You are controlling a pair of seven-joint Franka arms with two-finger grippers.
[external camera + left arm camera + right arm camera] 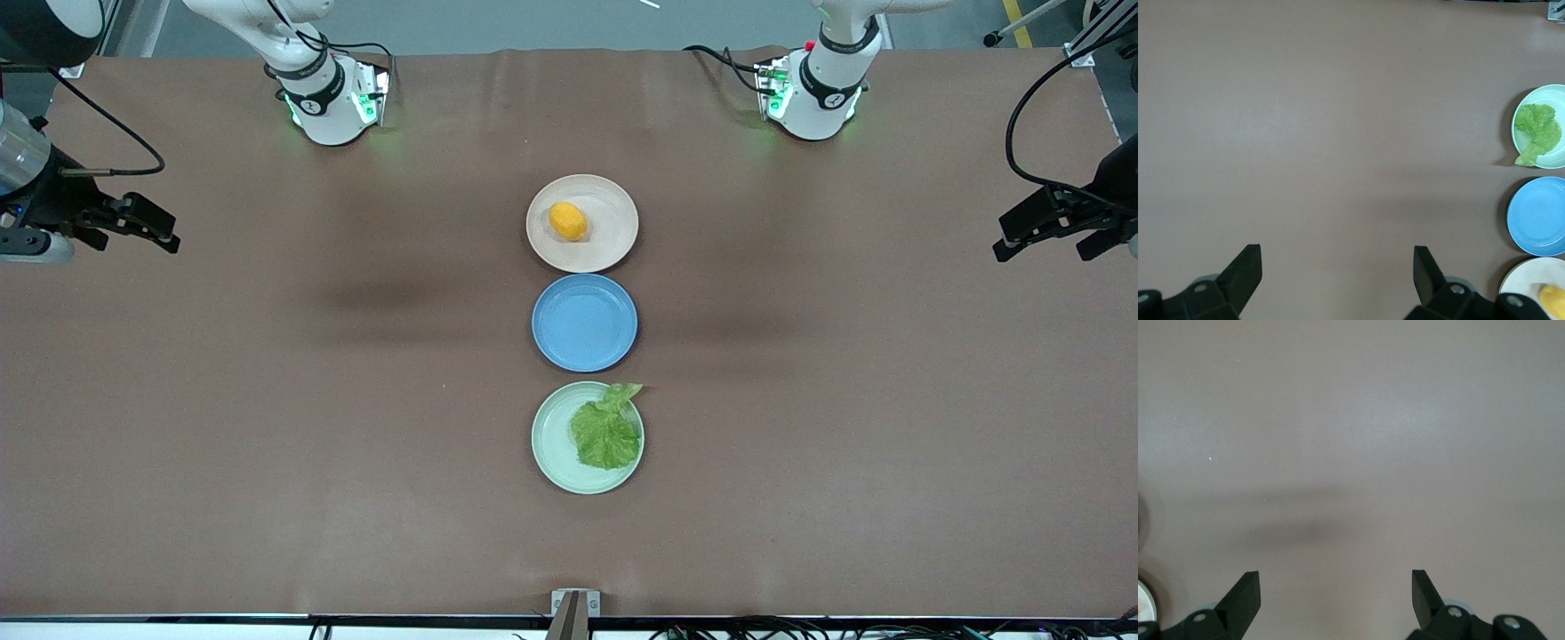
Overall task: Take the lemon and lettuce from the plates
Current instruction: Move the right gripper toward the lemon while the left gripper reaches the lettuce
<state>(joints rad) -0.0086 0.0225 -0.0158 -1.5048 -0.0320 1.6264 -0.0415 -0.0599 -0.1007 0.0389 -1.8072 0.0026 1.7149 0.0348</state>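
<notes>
The lemon lies on the beige-pink plate, the plate nearest the robots' bases. The lettuce lies on the mint green plate, nearest the front camera, with its stem end over the rim. My left gripper is open and empty over the left arm's end of the table. My right gripper is open and empty over the right arm's end. The left wrist view shows its open gripper, the lettuce, the mint plate and the lemon. The right wrist view shows its open gripper over bare cloth.
A blue plate sits between the two task plates, with nothing on it; it also shows in the left wrist view. The three plates stand in a line down the middle of the brown table cloth.
</notes>
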